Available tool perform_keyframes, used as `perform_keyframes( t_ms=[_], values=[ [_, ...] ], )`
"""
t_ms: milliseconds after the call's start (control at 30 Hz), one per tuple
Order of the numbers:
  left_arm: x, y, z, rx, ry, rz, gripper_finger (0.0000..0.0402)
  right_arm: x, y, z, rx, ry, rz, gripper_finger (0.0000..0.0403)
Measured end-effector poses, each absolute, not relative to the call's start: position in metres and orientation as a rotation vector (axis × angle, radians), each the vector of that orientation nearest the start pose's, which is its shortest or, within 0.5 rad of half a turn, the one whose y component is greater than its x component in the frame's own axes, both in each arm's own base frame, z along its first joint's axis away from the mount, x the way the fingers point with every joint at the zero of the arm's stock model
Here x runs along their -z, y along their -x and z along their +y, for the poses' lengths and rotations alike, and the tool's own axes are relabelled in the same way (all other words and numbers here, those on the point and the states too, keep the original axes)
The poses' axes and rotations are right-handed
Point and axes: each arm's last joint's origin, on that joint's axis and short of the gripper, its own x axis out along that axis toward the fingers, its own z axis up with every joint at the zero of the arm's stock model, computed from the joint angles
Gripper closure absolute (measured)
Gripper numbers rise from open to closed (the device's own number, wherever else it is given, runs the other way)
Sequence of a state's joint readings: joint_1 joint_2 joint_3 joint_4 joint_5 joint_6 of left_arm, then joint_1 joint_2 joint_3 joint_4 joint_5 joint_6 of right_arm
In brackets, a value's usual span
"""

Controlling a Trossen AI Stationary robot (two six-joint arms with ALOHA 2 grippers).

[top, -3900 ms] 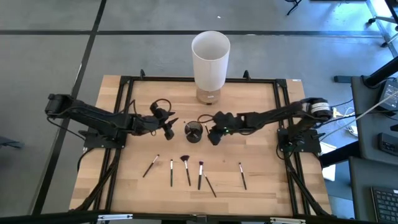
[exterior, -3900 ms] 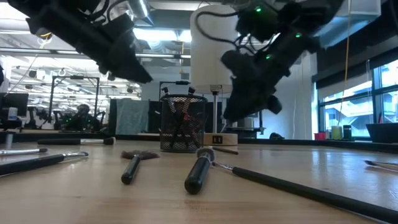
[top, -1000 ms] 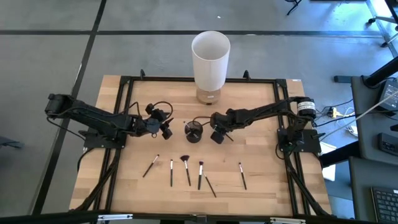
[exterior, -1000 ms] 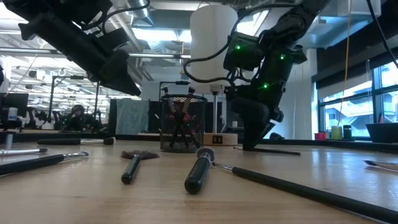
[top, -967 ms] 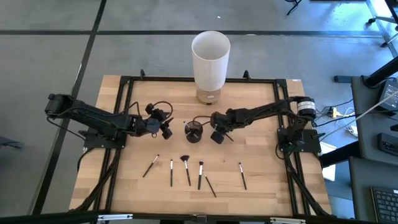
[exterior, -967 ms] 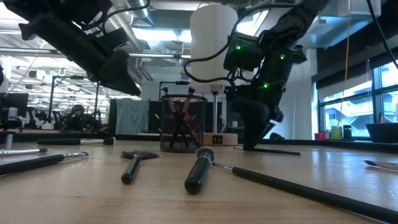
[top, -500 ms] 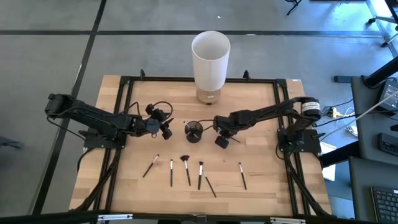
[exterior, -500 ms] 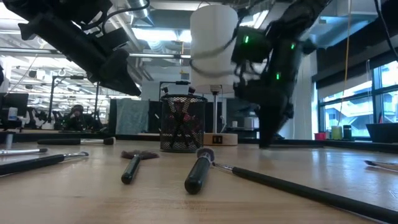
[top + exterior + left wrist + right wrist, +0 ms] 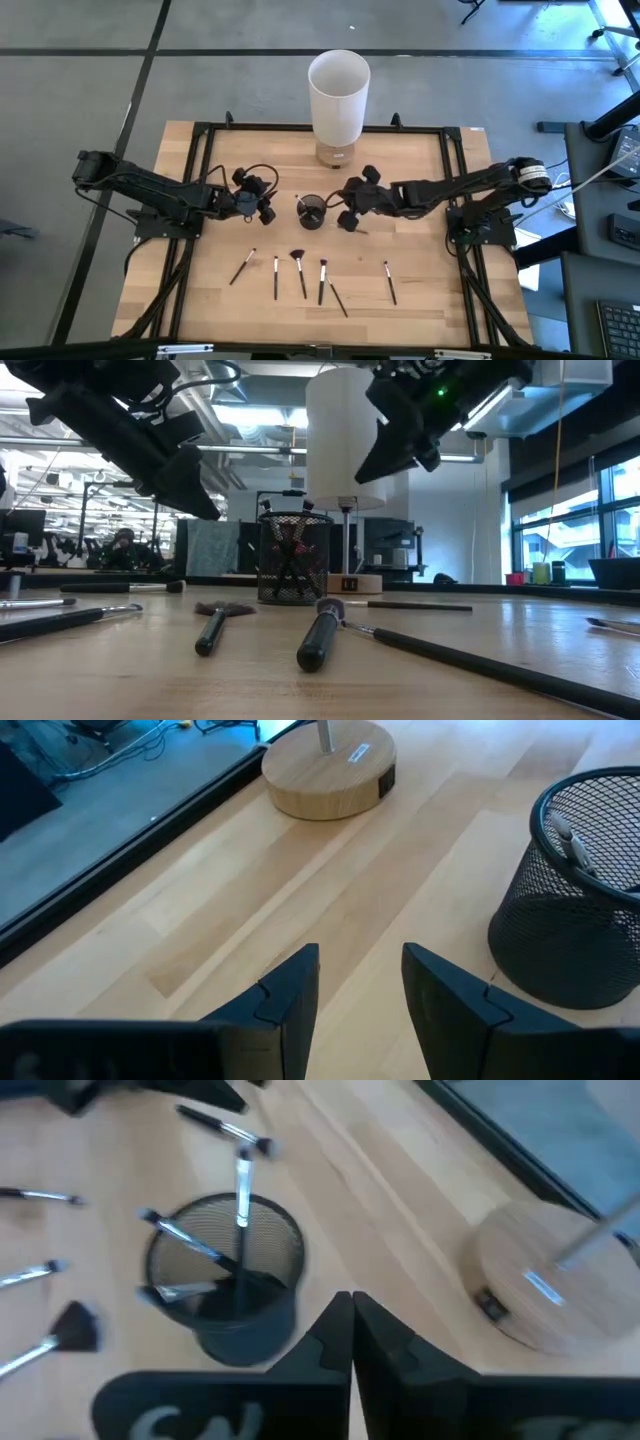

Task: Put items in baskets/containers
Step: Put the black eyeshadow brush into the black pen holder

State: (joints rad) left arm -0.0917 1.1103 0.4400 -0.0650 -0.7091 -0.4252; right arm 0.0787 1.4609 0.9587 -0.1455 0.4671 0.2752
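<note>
The small dark round wire-mesh cup (image 9: 311, 211) at the middle of the pale wooden bench (image 9: 420, 300) already holds a few thin dark-handled makeup brushes (image 9: 205, 1260), so the task looks partly done. Six more brushes (image 9: 300, 275) lie in a loose row on the near side of the bench, and one slim brush (image 9: 415, 605) lies just right of the cup.

The right hand (image 9: 348, 215) hovers just right of the cup, its fingers pressed together on nothing. The left hand (image 9: 268, 208) waits left of the cup, fingers apart and empty.
</note>
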Motion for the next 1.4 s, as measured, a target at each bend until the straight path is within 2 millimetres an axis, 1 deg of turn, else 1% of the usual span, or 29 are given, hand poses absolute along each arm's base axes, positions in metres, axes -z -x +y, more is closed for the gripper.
perform_keyframes(
  t_ms=[67, 133, 233, 300, 367, 433, 567, 667, 733, 800, 900, 967, 1067, 1167, 1267, 1400],
  values=[
    [-0.175, -0.199, 0.000, -0.716, 0.104, 0.546, 0.0261, -0.238, -0.309, 0.009, 0.424, -0.106, 0.620, 0.0397],
    [-0.175, -0.199, 0.000, -0.720, 0.100, 0.544, 0.0261, -0.228, -0.307, 0.004, 0.378, -0.150, 0.714, 0.0396],
    [-0.175, -0.199, 0.002, -0.732, 0.080, 0.547, 0.0261, -0.216, -0.308, 0.003, 0.233, -0.265, 0.827, 0.0385],
    [-0.175, -0.199, 0.004, -0.744, 0.081, 0.544, 0.0261, -0.214, -0.309, 0.008, 0.120, -0.317, 0.856, 0.0376],
    [-0.175, -0.199, 0.005, -0.750, 0.081, 0.543, 0.0261, -0.215, -0.311, 0.018, 0.039, -0.315, 0.879, 0.0368],
    [-0.175, -0.199, 0.006, -0.753, 0.081, 0.542, 0.0261, -0.222, -0.315, 0.031, -0.010, -0.288, 0.866, 0.0362],
    [-0.177, -0.200, 0.007, -0.766, 0.087, 0.522, 0.0261, -0.246, -0.331, 0.065, -0.127, -0.225, 0.798, 0.0356],
    [-0.177, -0.201, 0.008, -0.763, 0.093, 0.518, 0.0261, -0.253, -0.342, 0.089, -0.170, -0.204, 0.857, 0.0355],
    [-0.178, -0.201, 0.008, -0.761, 0.096, 0.512, 0.0261, -0.249, -0.351, 0.100, -0.124, -0.206, 0.940, 0.0354],
    [-0.178, -0.201, 0.008, -0.760, 0.097, 0.513, 0.0261, -0.240, -0.361, 0.107, -0.022, -0.221, 1.013, 0.0351],
    [-0.177, -0.202, 0.007, -0.731, 0.105, 0.522, 0.0261, -0.220, -0.379, 0.110, 0.191, -0.305, 1.090, 0.0344],
    [-0.177, -0.202, 0.006, -0.707, 0.103, 0.532, 0.0261, -0.207, -0.389, 0.112, 0.263, -0.367, 1.129, 0.0339],
    [-0.177, -0.202, 0.006, -0.696, 0.095, 0.540, 0.0261, -0.190, -0.399, 0.117, 0.279, -0.414, 1.180, 0.0330],
    [-0.177, -0.202, 0.006, -0.690, 0.084, 0.545, 0.0261, -0.176, -0.404, 0.120, 0.278, -0.469, 1.232, 0.0320],
    [-0.175, -0.202, 0.005, -0.649, 0.083, 0.575, 0.0261, -0.171, -0.405, 0.121, 0.276, -0.525, 1.257, 0.0308],
    [-0.172, -0.199, 0.003, -0.625, 0.077, 0.625, 0.0261, -0.170, -0.406, 0.121, 0.280, -0.532, 1.260, 0.0295]
  ],
)
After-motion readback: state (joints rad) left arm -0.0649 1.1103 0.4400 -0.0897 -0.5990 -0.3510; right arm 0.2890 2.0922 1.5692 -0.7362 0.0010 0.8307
